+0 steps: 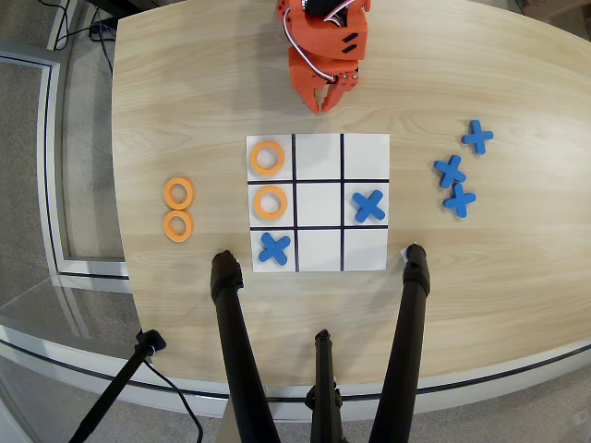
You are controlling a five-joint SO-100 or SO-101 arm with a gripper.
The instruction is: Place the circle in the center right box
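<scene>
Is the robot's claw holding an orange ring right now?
No, the gripper hangs empty above the board, and all four orange rings lie flat on the board or table.
</scene>
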